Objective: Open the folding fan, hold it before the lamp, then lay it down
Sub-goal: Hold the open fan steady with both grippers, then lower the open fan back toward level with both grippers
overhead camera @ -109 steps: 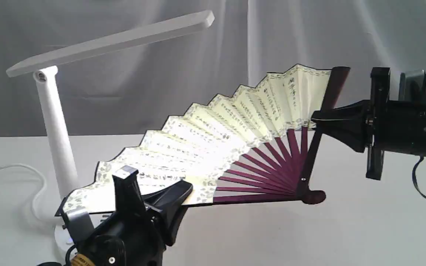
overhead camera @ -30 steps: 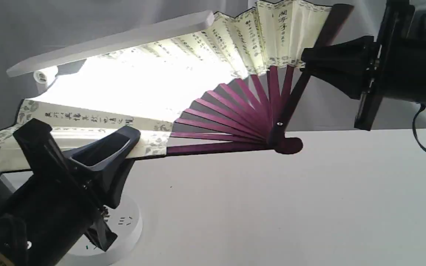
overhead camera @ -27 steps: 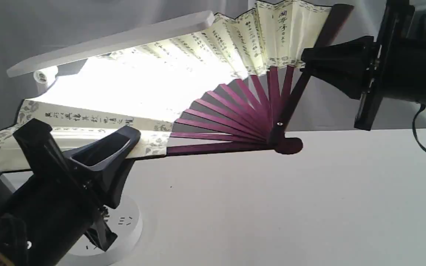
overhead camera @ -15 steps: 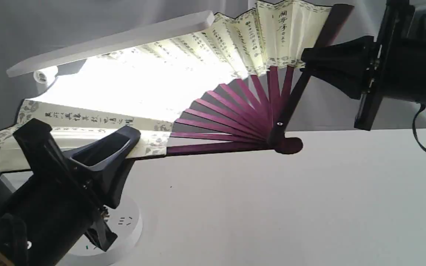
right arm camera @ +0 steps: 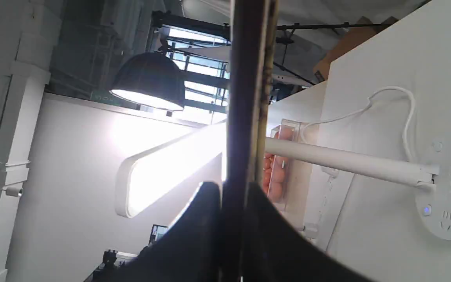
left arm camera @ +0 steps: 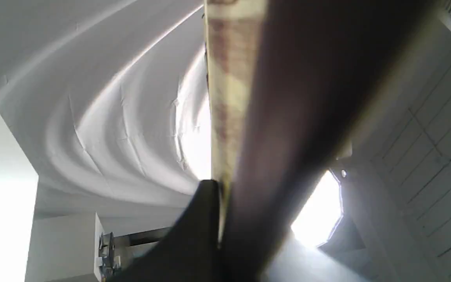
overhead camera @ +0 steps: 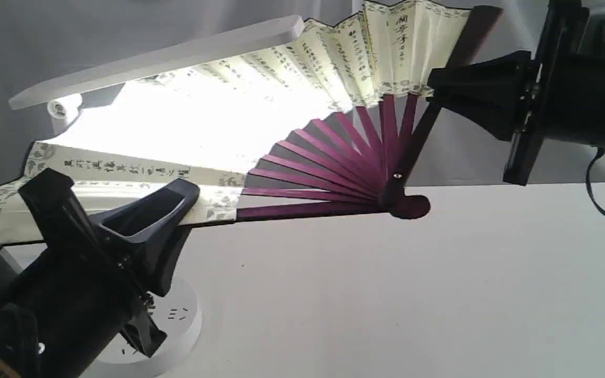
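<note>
The fan [overhead camera: 381,52] is spread open and held up near the lit lamp [overhead camera: 166,55]. The left fingers [overhead camera: 147,210] and right fingers [overhead camera: 473,84] each pinch one end. Laying it on the tabletop [overhead camera: 386,294] is not yet done.

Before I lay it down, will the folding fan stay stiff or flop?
The folding fan is thin pleated paper: probably light, easily creased. Its ribs look stiff but meet at one rivet, so it may fold when one side is released.
</note>
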